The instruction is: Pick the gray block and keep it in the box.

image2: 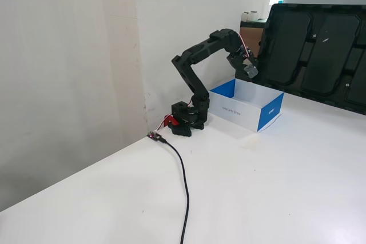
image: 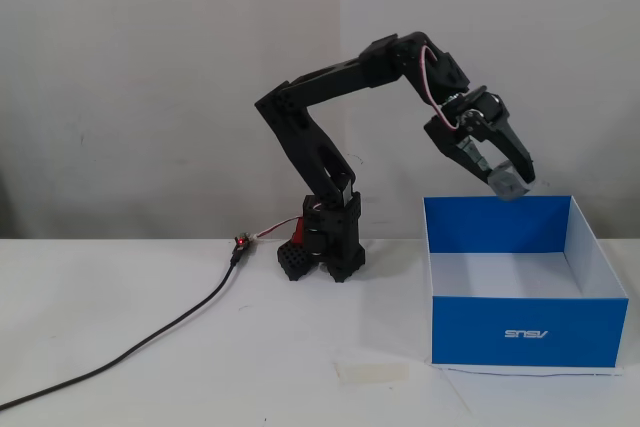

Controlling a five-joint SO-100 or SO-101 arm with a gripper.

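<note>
Holding the gray block (image: 509,185) tight between its two fingers, the claw (image: 507,180) hangs in the air above the box (image: 520,330), over the back part of it and pointing down at a slant. The block is up in the air and does not touch the box. In the other fixed view the claw (image2: 250,70) and the gray block (image2: 250,70) show up small, just above the far side of the box (image2: 269,115). The black arm (image: 330,82) bends up from its base (image: 325,252) and reaches over to the right in the front fixed view. The box is blue outside with a white logo on the front, and its floor inside is white. It sits on the white worktop (image: 150,367), well to the right of the arm's base. A pale strip of tape (image: 372,371) lies flat on the worktop just left of the box's front corner. A black cable (image: 130,347) runs from beside the base across the worktop to the left edge of that view.
</note>
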